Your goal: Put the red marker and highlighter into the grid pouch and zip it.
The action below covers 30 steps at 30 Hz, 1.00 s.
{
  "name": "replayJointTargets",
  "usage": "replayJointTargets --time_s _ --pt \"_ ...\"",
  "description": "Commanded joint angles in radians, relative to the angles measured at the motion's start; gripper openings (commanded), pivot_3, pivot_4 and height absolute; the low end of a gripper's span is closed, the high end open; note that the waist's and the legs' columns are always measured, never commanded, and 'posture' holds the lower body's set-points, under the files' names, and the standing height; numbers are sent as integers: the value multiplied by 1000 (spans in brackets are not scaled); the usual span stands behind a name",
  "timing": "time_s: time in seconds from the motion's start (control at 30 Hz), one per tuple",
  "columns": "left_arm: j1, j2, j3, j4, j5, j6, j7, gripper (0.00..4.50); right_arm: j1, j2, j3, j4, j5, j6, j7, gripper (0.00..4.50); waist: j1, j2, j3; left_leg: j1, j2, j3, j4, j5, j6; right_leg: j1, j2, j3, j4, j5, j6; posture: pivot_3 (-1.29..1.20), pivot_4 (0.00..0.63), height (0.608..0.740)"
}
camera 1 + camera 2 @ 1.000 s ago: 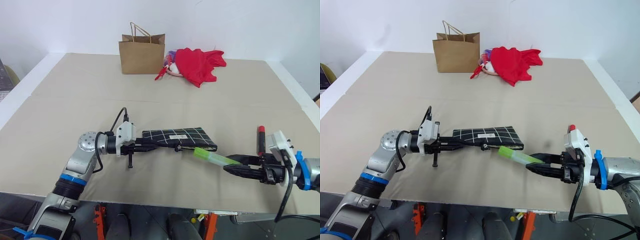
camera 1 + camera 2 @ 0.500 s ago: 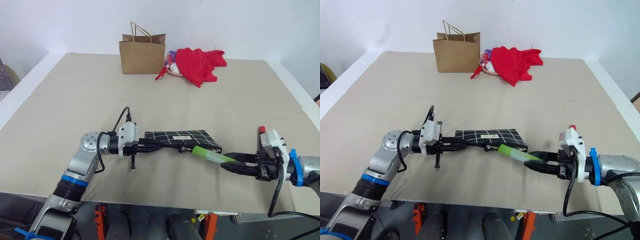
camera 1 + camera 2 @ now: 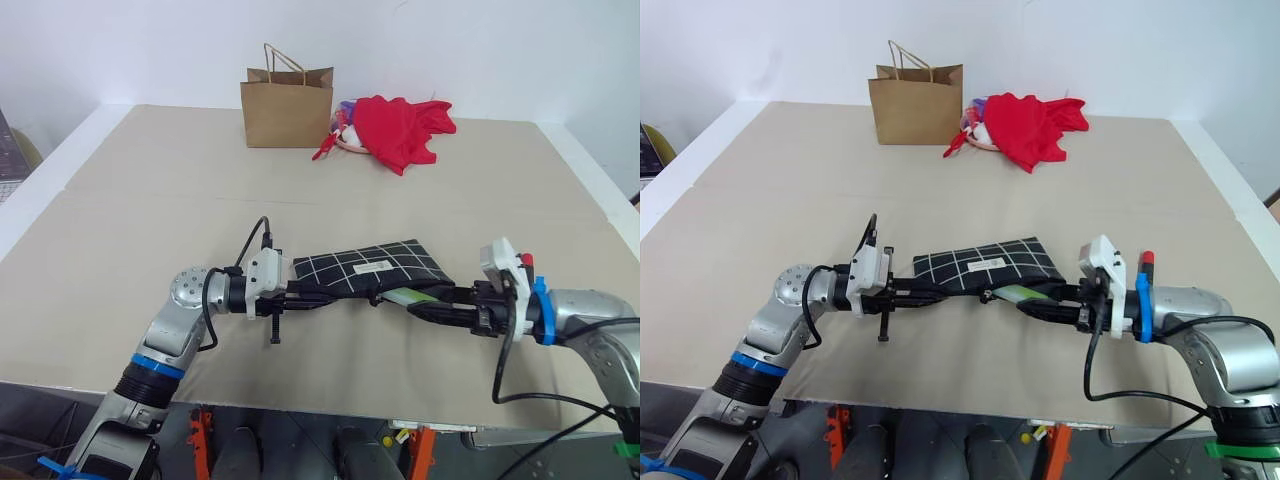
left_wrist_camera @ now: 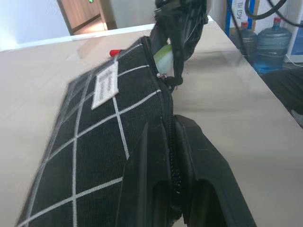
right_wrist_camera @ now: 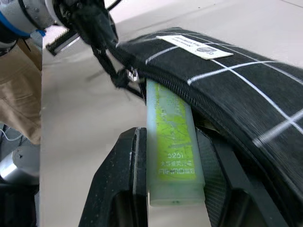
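Observation:
The grid pouch (image 3: pixel 370 265) hangs just above the table, its open zipper edge facing me. My left gripper (image 4: pixel 171 124) is shut on the pouch's left zipper end. The light-green highlighter (image 5: pixel 171 142) lies between the fingers of my right gripper (image 3: pixel 415 303), which is shut on it. The highlighter's front end is under the pouch's open lip, and its rear half sticks out. The zipper pull (image 5: pixel 125 75) dangles beside the opening. The red marker (image 3: pixel 1147 258) lies on the table behind my right wrist, only its red end showing.
A brown paper bag (image 3: pixel 286 108) stands at the back of the table. A red cloth (image 3: pixel 400 128) lies bunched to its right. The table's front edge (image 3: pixel 300 400) runs just below both arms.
My right gripper has carried the highlighter left, and its front end is now inside the pouch's opening. The pouch's right end sits a little higher. The left gripper has kept its grip.

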Motion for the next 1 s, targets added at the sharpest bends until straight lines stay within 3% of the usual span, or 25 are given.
replayJointTargets --time_s 0.03,0.07,0.17,0.37,0.47,0.67,0.77,1.0 --pt "-10 -8 0 -33 -8 -3 9 0 -15 -11 -5 -21 6 -10 19 2613 1 0 0 0 0 0 0 0 0 0 0 0 0 0 0 0 150 740" --pt "-10 -8 1 -33 -7 -2 10 0 -7 -19 -13 -25 7 -12 29 3170 1 0 0 0 0 0 0 0 0 0 0 0 0 0 0 0 150 740" --pt "-9 1 10 -24 -6 2 13 0 56 -84 -124 -31 100 69 88 4301 3 0 0 0 0 0 0 0 0 0 0 0 0 0 0 0 150 740" --pt "-13 23 25 -2 -9 0 15 0 169 -158 -369 83 204 226 67 4301 4 0 0 0 -1 0 0 0 0 1 -2 0 0 0 1 0 150 740" --pt "-15 33 29 10 -10 -2 11 0 217 -107 -443 176 81 113 -53 4301 2 0 0 1 -2 0 1 0 0 1 -2 0 0 0 1 0 150 740" --pt "-21 28 30 18 -11 -5 17 0 218 119 -430 202 -232 -137 -541 4301 -2 3 -1 1 -2 0 2 0 0 1 -2 0 0 0 1 0 150 740" --pt "-23 27 27 20 -12 -6 12 0 191 190 -408 219 -297 -168 -657 4301 -3 6 -1 1 -3 0 1 0 0 1 -3 0 0 0 2 0 150 740" --pt "-36 21 22 30 -4 -11 13 0 132 286 -354 310 -354 -167 -776 4301 -6 6 -2 1 -3 0 1 0 0 2 -3 0 0 0 2 0 150 740"
